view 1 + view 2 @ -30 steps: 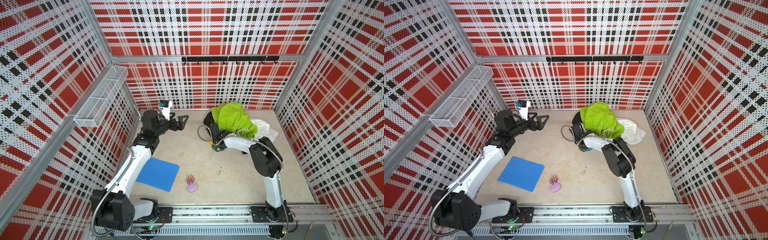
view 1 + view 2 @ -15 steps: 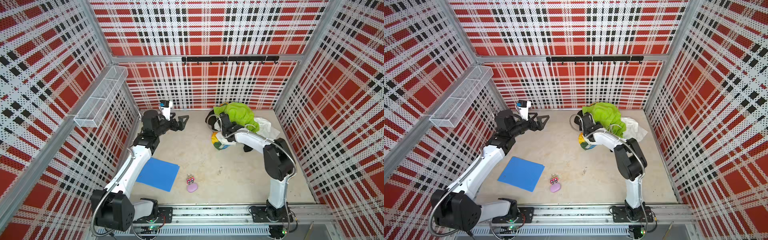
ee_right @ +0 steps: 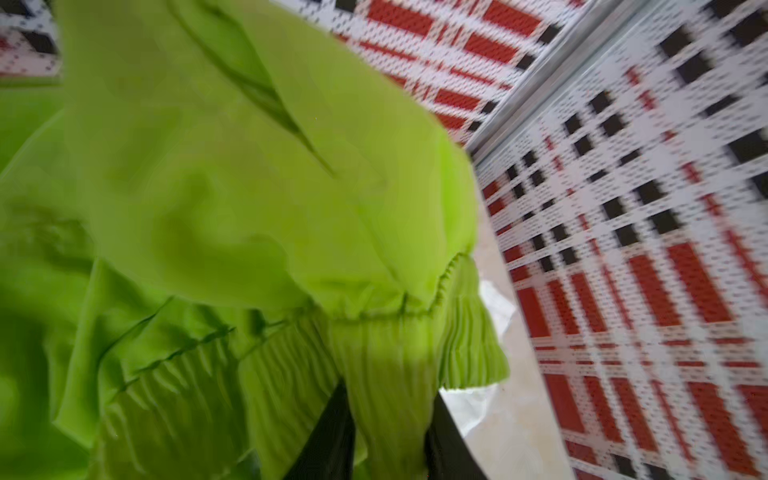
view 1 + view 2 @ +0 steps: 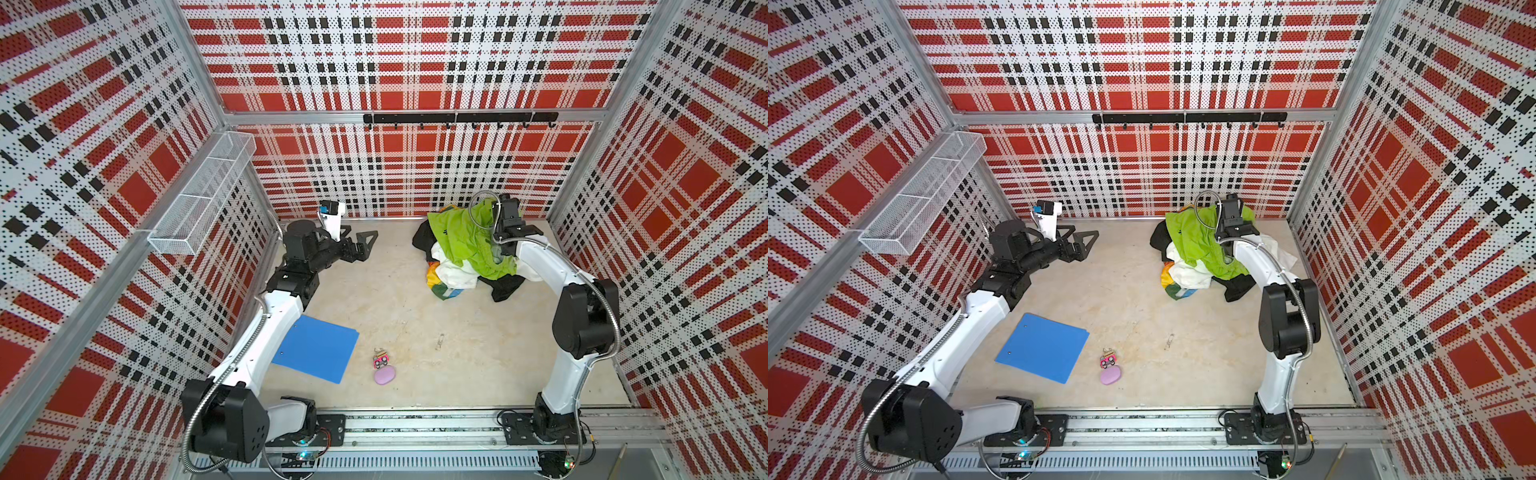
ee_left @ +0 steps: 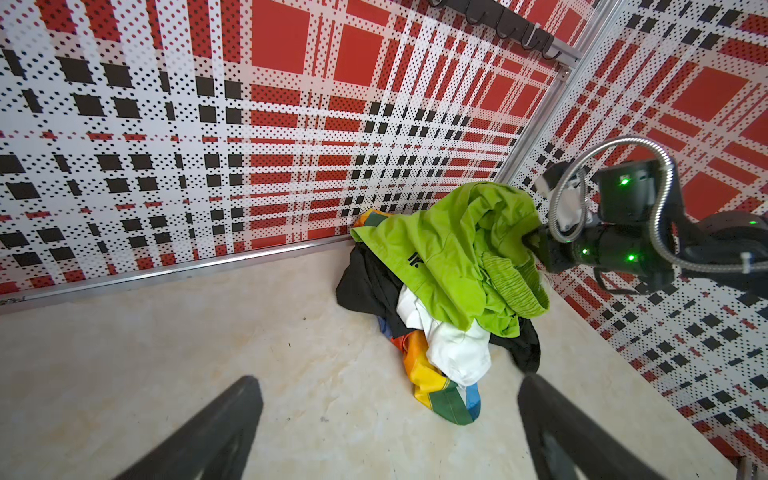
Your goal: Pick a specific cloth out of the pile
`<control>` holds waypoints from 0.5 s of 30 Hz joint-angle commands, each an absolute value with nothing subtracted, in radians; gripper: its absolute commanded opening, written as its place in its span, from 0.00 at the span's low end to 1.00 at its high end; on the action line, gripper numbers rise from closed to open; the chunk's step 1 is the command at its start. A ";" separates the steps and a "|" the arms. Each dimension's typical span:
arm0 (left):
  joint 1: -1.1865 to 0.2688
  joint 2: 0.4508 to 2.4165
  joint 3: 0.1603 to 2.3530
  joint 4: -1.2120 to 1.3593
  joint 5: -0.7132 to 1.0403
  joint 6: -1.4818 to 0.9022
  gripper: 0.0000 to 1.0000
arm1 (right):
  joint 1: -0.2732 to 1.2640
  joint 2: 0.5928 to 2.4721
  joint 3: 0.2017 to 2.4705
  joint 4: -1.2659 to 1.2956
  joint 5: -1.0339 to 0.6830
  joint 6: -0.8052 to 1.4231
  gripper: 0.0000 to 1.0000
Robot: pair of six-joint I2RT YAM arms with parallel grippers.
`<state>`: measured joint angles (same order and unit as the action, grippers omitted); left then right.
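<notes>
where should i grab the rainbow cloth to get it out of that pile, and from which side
Grip the rainbow cloth by its loose corner spilling onto the floor at the foot of the pile. Come in low from the open-floor side facing the left claw: the rest lies under the white garment and lime-green garment, so probably only this flap is free to pinch.
</notes>
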<state>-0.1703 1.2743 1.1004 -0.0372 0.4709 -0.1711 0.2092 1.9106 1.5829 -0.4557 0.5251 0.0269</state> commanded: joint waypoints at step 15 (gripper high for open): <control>-0.169 1.269 1.112 -0.022 0.496 -0.172 0.99 | 0.391 1.554 1.328 -0.399 0.446 0.148 1.00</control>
<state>-0.1699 1.2743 1.1004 -0.0368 0.4828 -0.1726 0.3576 1.5696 1.3422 -0.4408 0.4831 0.1276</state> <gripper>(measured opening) 0.993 0.999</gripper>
